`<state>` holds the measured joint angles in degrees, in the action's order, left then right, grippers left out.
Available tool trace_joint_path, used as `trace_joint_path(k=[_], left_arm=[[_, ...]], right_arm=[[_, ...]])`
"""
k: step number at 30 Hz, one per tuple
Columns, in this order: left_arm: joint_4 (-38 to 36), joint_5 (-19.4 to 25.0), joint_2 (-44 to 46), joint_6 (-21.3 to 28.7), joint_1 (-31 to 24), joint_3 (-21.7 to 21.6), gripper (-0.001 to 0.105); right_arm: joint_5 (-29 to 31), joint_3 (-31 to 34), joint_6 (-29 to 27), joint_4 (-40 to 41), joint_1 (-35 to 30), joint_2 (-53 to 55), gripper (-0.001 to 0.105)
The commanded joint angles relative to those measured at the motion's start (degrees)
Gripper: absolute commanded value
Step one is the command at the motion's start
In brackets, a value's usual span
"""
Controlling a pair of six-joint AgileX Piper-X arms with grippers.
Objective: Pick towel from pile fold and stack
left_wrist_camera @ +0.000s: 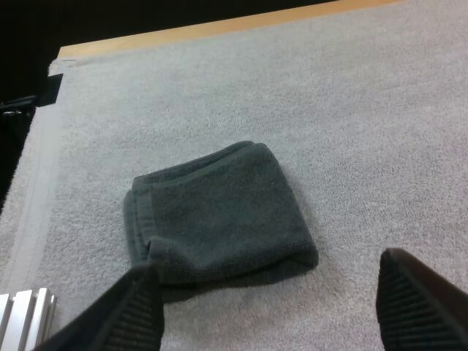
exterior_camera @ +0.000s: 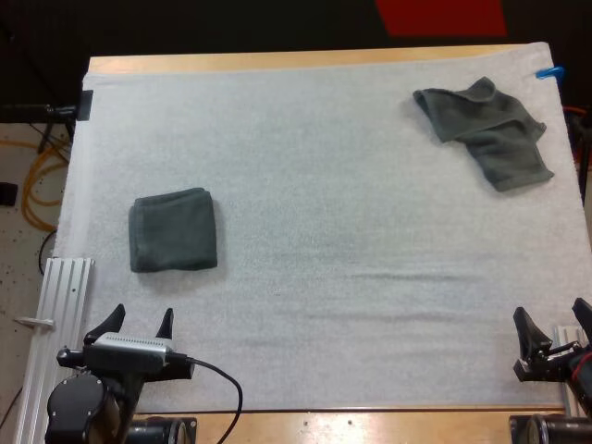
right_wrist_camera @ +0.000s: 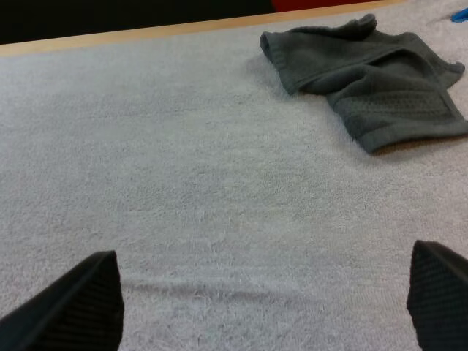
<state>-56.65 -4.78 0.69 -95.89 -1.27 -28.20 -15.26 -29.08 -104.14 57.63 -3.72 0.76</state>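
Observation:
A folded dark grey-green towel (exterior_camera: 174,230) lies on the left part of the white mat (exterior_camera: 314,203). A crumpled towel (exterior_camera: 488,129) of the same colour sprawls at the mat's far right. My left gripper (exterior_camera: 141,324) hovers open near the front edge, just short of the folded towel (left_wrist_camera: 219,216), nothing between its fingers (left_wrist_camera: 139,311). At the front right corner my right gripper (exterior_camera: 553,326) stands open, well back from the crumpled towel (right_wrist_camera: 365,80), its fingers (right_wrist_camera: 73,303) wide apart over bare mat.
An aluminium rail (exterior_camera: 55,314) runs along the table's left side beside my left arm. The wooden table edge (exterior_camera: 305,60) borders the mat at the far side. Bare mat spans the middle between the two towels.

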Motion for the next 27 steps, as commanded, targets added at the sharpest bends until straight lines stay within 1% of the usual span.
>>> trace_joint_path(k=[1, 11, 13, 15, 17, 22, 25, 27], left_arm=[[0.6, -0.2, 8.0, -0.6, 0.0, -0.1, 0.060], [0.6, -0.2, 8.0, -0.6, 0.0, -0.1, 0.060], [0.9, -1.3, 8.0, -0.6, 0.0, -0.2, 0.060], [1.1, -3.7, 7.6, -0.6, 0.0, -0.7, 0.060], [1.0, -6.3, 6.3, -0.6, 0.0, -2.2, 0.060], [1.0, -6.9, 1.0, -0.6, 0.0, -7.1, 0.060], [1.0, -10.1, -3.5, -0.6, 0.2, -10.5, 0.060], [1.2, -14.2, -6.5, -0.6, 0.6, -12.4, 0.060]], right_arm=[[0.0, -0.1, 0.2, -0.4, 0.1, 2.2, 0.077], [0.0, -0.1, 0.8, -0.9, 0.1, 2.2, 0.077], [0.1, -0.1, 1.6, -1.6, 0.1, 2.1, 0.077], [0.6, -0.3, 2.5, -1.8, 0.1, 1.8, 0.077], [1.2, -1.1, 2.9, -1.5, 0.1, 0.7, 0.077], [1.2, -4.5, 2.9, -1.3, 0.1, -4.1, 0.077], [1.2, -7.2, 2.9, -1.3, 0.1, -7.7, 0.077], [0.4, -9.2, 2.9, -1.3, 0.1, -10.3, 0.077]])
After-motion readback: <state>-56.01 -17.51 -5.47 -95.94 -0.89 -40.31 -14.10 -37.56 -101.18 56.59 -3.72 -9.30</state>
